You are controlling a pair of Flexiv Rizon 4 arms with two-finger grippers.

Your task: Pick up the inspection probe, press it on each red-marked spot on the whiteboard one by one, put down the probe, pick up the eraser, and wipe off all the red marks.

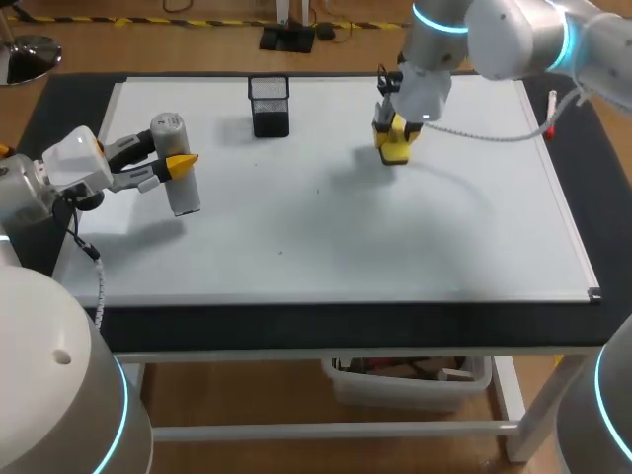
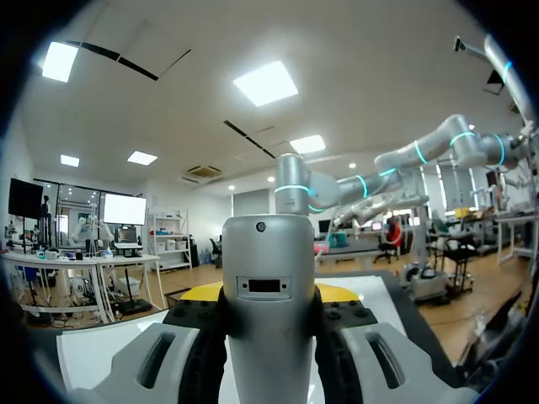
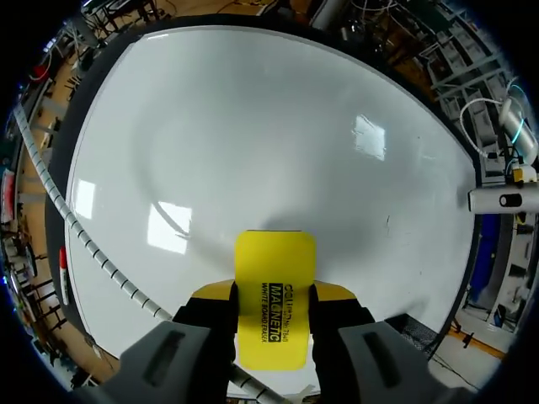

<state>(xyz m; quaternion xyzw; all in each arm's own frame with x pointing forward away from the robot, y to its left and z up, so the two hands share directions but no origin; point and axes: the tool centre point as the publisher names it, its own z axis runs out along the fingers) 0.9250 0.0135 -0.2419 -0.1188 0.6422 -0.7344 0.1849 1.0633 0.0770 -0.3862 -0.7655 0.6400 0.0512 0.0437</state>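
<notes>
Wiping step: right gripper [image 1: 394, 131] fingers clamp eraser [image 1: 396, 150] over whiteboard [image 1: 326, 227]; left gripper [image 1: 175, 164] fingers clamp probe [image 1: 184, 196]. No red marks visible; next, probably lift clear.

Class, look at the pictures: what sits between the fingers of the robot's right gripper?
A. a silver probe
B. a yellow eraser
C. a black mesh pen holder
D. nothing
B: in the right wrist view the right gripper is shut on the yellow eraser, touching it from both sides, over the whiteboard.
</notes>
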